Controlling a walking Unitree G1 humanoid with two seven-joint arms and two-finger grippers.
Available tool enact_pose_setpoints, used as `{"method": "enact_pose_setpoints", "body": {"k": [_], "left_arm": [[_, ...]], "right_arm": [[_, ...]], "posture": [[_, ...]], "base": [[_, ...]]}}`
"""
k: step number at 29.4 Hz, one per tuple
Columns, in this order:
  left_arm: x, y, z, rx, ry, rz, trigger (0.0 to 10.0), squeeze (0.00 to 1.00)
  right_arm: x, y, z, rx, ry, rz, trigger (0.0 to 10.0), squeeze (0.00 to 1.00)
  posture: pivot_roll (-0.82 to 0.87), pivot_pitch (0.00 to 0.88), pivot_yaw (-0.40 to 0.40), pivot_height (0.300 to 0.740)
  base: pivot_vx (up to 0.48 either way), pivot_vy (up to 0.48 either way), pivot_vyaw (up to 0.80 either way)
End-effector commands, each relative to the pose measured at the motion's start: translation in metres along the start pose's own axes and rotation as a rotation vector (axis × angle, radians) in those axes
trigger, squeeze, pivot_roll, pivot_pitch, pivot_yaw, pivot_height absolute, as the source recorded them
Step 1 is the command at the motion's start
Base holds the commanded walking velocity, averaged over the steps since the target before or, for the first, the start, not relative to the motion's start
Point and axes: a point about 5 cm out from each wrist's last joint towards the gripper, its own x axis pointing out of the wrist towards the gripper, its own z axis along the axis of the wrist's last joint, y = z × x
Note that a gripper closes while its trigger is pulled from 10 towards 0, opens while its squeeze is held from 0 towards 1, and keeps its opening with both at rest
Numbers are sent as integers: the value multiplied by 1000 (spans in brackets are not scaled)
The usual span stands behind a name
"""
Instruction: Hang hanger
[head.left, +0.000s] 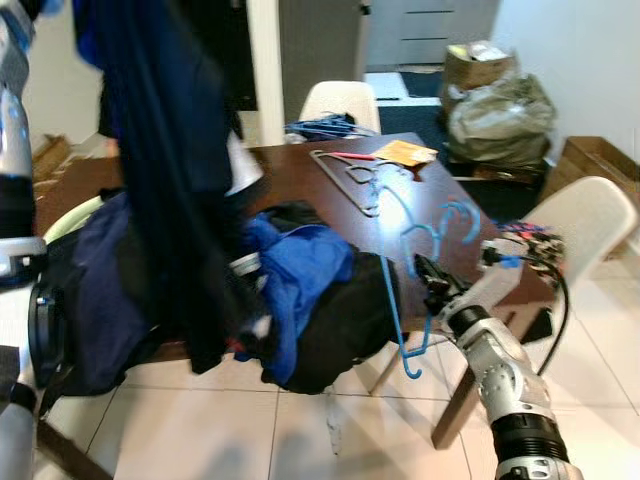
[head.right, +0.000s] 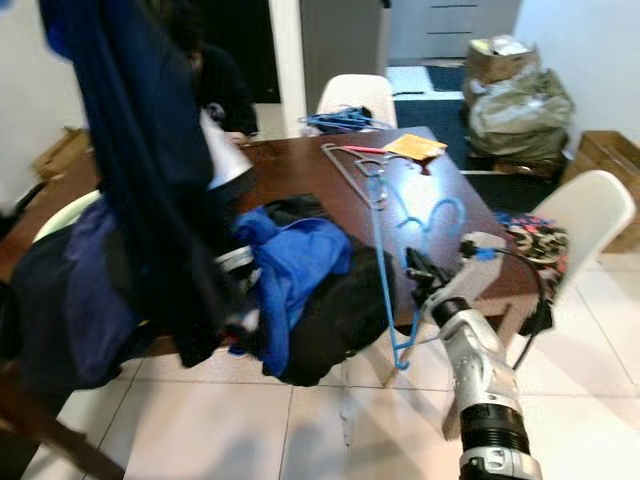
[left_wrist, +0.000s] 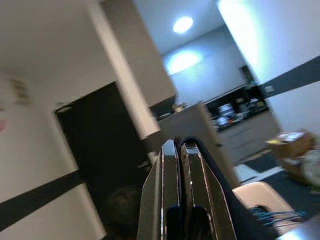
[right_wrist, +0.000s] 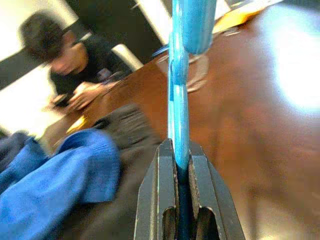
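My right gripper (head.left: 430, 275) is shut on a blue plastic hanger (head.left: 392, 290) at the table's near right corner. The hanger stands on edge, its lower end hanging past the table edge. In the right wrist view the blue hanger (right_wrist: 179, 75) runs straight out from between the closed fingertips of that gripper (right_wrist: 180, 150). My left arm (head.left: 12, 110) is raised at the far left. A long dark navy garment (head.left: 160, 150) hangs from above the picture. In the left wrist view the left gripper (left_wrist: 179, 147) is shut, with dark cloth caught along one finger.
The brown table (head.left: 300, 185) holds a heap of blue and black clothes (head.left: 300, 290), a grey hanger (head.left: 345, 175), more blue hangers (head.left: 445, 225) and a yellow paper (head.left: 405, 152). A person (head.right: 215, 80) sits behind it. White chairs (head.left: 590, 225) stand around it; bags (head.left: 500, 110) sit at the back right.
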Motion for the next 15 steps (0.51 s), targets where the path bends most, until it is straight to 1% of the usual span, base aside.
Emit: {"method": "enact_pose_setpoints", "body": {"k": [1, 4, 5, 6, 7, 8, 10, 12, 15], "left_arm": [[2, 4, 7, 32, -16, -2, 0, 0], [2, 4, 7, 32, -16, -2, 0, 0], [4, 3, 8, 39, -19, -16, 0, 0], [9, -4, 9, 56, -26, -49, 0, 0], [9, -4, 9, 56, -26, -49, 0, 0], [12, -10, 9, 78, -31, -79, 0, 0], [12, -10, 9, 78, -31, -79, 0, 0], [17, -21, 6, 122, -28, -120, 0, 0], [19, -25, 0, 158, -17, -125, 0, 0]], "right_arm": [[0, -3, 0, 25, -1, -23, 10000, 0], [0, -3, 0, 25, -1, -23, 10000, 0], [0, -4, 0, 30, -6, -32, 10000, 0], [0, -4, 0, 31, -9, -38, 10000, 0], [0, -4, 0, 31, -9, -38, 10000, 0], [0, -4, 1, 30, -11, -40, 10000, 0], [0, -4, 1, 30, -11, -40, 10000, 0], [0, -4, 1, 24, -12, -42, 10000, 0], [0, -4, 1, 24, -12, -45, 10000, 0]], "posture": [[6, 0, 39, 731], [6, 0, 39, 731], [4, 0, 41, 731], [3, 0, 43, 731], [3, 0, 43, 731], [-1, 0, 47, 731], [-1, 0, 47, 731], [-1, 0, 49, 731], [-3, 0, 49, 731]], "base": [[0, 0, -800], [0, 0, -800], [0, 0, 0], [0, 0, 0], [0, 0, 0], [0, 0, -788], [0, 0, -788], [0, 0, -794], [0, 0, -792]]}}
